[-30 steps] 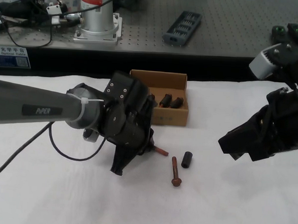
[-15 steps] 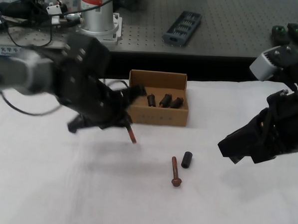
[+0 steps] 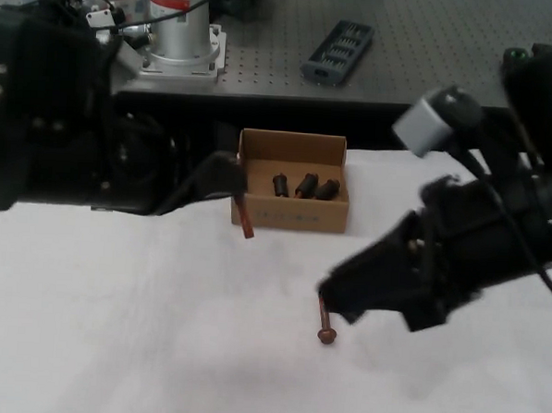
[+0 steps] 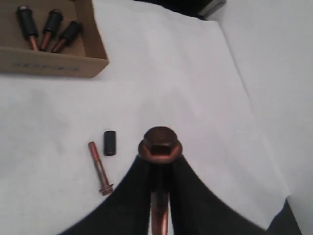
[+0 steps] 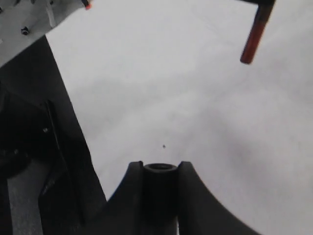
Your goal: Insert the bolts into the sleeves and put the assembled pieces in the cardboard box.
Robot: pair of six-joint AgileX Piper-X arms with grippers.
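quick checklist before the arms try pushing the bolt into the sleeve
1. Held bolt clamped in left gripper: ok.
2. Held sleeve clamped in right gripper, open end outward: ok.
3. Bolt tip lined up with sleeve opening: not ok; in the right wrist view the bolt hangs apart, well off to one side.
4. Sleeve bore free: cannot tell, dark inside.
5. Loose bolt and loose sleeve ready on the cloth: ok, lying apart.
6. Cardboard box has room: ok, bare floor beside three assembled pieces.
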